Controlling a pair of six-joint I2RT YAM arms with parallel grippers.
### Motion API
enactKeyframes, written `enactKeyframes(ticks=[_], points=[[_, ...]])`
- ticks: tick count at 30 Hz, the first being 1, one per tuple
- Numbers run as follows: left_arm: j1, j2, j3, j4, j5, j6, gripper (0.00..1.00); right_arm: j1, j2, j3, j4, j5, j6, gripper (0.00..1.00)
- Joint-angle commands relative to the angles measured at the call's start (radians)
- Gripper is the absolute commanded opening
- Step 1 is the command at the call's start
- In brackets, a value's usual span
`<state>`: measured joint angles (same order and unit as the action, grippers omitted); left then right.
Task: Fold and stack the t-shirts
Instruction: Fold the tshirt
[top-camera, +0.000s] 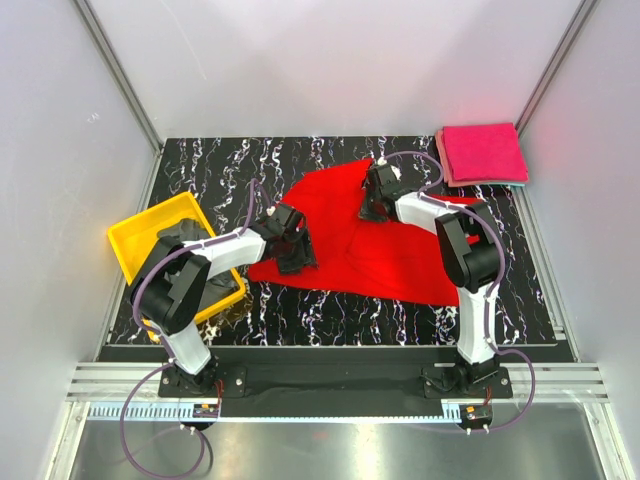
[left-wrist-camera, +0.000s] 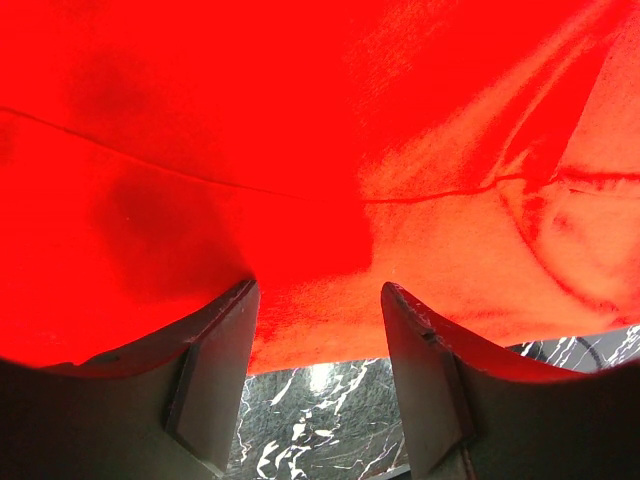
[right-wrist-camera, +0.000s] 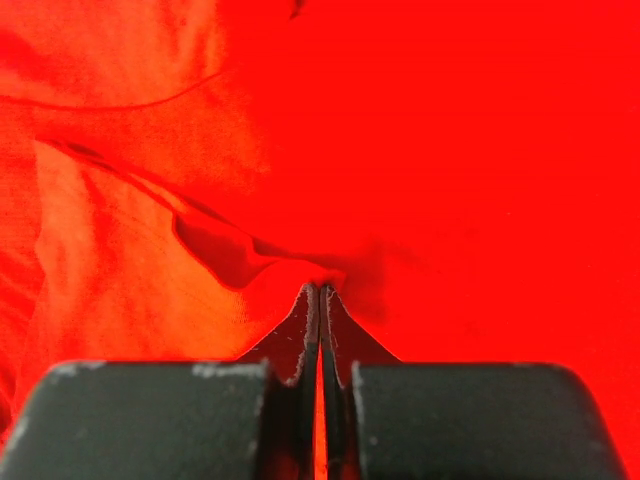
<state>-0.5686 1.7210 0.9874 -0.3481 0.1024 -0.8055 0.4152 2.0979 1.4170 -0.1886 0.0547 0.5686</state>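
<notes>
The right jaws are clenched on a raised fold of the red shirt (right-wrist-camera: 480, 150). In the wrist view their fingers (right-wrist-camera: 300, 340) meet with only a sliver of red between them, and the cloth puckers at their tips. That pinch sits near the far middle of the shirt, probably so that this part can be lifted and carried over.

The left jaws stand released, their fingers (left-wrist-camera: 215, 380) apart at the shirt's near left edge. The hem runs across just ahead of the tips, and the table (left-wrist-camera: 320, 420) shows below between them. They look lined up to take that edge so the cloth can be held at two points, but nothing is gripped there.

The red shirt (top-camera: 390, 255) lies rumpled and only partly folded across the middle of the table (top-camera: 330, 310). Folded pink shirts (top-camera: 482, 152) are stacked at the far right corner, most likely the pile it will join. On the left, a yellow tray (top-camera: 130, 240) holds dark cloth (top-camera: 180, 232), partly hidden by the left arm.
</notes>
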Motion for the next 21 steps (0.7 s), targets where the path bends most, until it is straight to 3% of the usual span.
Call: enactKeyframes(ticks=[1, 5, 8, 10, 11, 14, 21], points=[[0.003, 0.015, -0.036, -0.058, -0.086, 0.02, 0.61, -0.013, -0.067, -0.027, 0.107, -0.015, -0.081, 0.0], [0.003, 0.0, -0.027, -0.066, -0.079, 0.009, 0.61, -0.013, -0.084, -0.021, 0.098, -0.029, -0.085, 0.06], [0.003, -0.021, 0.026, -0.118, -0.082, 0.023, 0.62, -0.015, -0.113, -0.009, 0.04, -0.02, -0.105, 0.2], [0.003, -0.024, 0.071, -0.173, -0.093, 0.041, 0.62, -0.018, -0.133, 0.072, -0.079, 0.037, -0.095, 0.31], [0.003, -0.027, 0.117, -0.193, -0.101, 0.052, 0.62, -0.019, -0.13, 0.12, -0.267, 0.078, -0.076, 0.32], [0.003, -0.053, 0.14, -0.213, -0.101, 0.055, 0.63, -0.024, -0.157, 0.217, -0.501, 0.186, 0.004, 0.34], [0.009, -0.115, 0.076, -0.2, -0.187, 0.071, 0.63, -0.064, -0.403, -0.106, -0.591, 0.237, 0.168, 0.31]])
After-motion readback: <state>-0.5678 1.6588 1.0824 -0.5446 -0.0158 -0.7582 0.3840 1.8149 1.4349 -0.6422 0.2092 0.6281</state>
